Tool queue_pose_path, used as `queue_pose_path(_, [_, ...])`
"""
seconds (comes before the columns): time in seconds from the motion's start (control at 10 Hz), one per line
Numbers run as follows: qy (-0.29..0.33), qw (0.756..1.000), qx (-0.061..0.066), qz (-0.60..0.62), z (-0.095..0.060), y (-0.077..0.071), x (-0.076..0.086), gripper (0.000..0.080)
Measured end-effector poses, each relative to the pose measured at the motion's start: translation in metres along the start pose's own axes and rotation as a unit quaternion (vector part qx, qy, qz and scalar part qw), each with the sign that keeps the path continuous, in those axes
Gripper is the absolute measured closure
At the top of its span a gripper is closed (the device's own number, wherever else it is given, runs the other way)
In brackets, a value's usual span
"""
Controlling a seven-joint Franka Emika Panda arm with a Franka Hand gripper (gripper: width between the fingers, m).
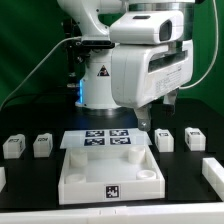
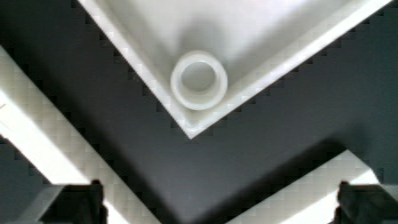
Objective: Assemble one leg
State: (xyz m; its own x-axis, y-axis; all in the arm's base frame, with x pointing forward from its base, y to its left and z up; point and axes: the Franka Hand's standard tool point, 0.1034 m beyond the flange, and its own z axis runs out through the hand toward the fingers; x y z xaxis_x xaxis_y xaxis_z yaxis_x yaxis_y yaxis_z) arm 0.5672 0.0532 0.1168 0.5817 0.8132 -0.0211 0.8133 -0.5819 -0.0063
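The large white square panel (image 1: 110, 172) lies on the black table at the front centre. In the wrist view one of its corners (image 2: 267, 40) shows with a round socket (image 2: 198, 80). Four small white legs with tags stand in a row: two at the exterior view's left (image 1: 13, 146) (image 1: 42, 145) and two at its right (image 1: 165, 139) (image 1: 194, 137). My gripper (image 1: 144, 122) hangs above and just outside the panel's near right corner. In the wrist view the gripper (image 2: 217, 208) is open and empty, its dark fingertips (image 2: 71, 205) far apart.
The marker board (image 1: 108, 138) lies flat just behind the panel. Another white part (image 1: 213, 170) sits at the exterior view's right edge and one more (image 1: 2, 178) at its left edge. The arm's base (image 1: 100, 75) stands behind the board.
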Motion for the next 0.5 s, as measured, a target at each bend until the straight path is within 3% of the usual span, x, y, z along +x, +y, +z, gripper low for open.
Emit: queue_pose_path(0.5, [-0.001,1.0,0.0,0.007,0.0005,-0.0002,-0.0004,0.0149])
